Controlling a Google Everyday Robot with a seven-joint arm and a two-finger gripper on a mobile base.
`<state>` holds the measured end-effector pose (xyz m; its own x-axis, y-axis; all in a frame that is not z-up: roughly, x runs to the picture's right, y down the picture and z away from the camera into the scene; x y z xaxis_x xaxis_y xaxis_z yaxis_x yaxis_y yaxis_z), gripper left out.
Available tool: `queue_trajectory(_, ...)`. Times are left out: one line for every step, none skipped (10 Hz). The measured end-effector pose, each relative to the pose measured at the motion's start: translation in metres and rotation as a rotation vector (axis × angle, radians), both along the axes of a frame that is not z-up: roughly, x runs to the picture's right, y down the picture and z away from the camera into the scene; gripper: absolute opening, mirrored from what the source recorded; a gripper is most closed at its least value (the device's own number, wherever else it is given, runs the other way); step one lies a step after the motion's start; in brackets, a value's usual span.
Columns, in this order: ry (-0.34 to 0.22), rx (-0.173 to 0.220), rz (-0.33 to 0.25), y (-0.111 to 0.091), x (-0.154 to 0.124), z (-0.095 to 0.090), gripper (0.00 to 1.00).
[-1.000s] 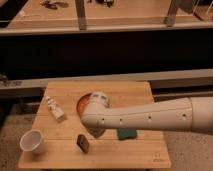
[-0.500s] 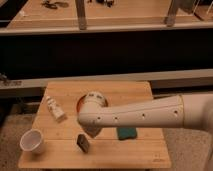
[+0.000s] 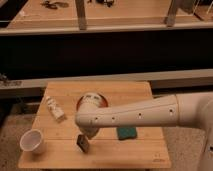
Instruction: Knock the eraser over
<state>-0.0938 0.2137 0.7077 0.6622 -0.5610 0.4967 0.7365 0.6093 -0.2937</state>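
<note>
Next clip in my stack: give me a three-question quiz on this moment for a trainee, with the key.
1. True or false: in the picture, the green sponge lies to the left of the eraser.
2. Which thing sits nearest the near left corner of the table? A. the eraser B. the white cup C. the green sponge
3. Short answer: where is the gripper?

Key
1. False: the sponge is to the eraser's right.
2. B.
3. Low over the table, just above the eraser, at the end of the arm reaching in from the right.
</note>
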Motion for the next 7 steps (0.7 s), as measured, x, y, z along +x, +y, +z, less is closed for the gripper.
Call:
queue_trajectory(-0.004,-0.002,-0.004,0.000,-0.004,0.000,0.05)
queue_trajectory(-0.006,-0.005,-0.009,0.000,-0.007,0.001,0.02)
queue_trajectory(-0.010,-0.009,-0.011,0.000,-0.011,0.001,0.02)
queue_trajectory(-0.010,-0.011,-0.011,0.000,-0.013,0.002,0.02)
queue_trajectory(-0.014,-0.014,-0.011,0.000,-0.016,0.003,0.02)
queue_trajectory(-0.019,-0.017,-0.014,0.000,-0.020,0.003,0.02)
queue_trajectory(-0.022,-0.019,-0.017,0.000,-0.024,0.004,0.02)
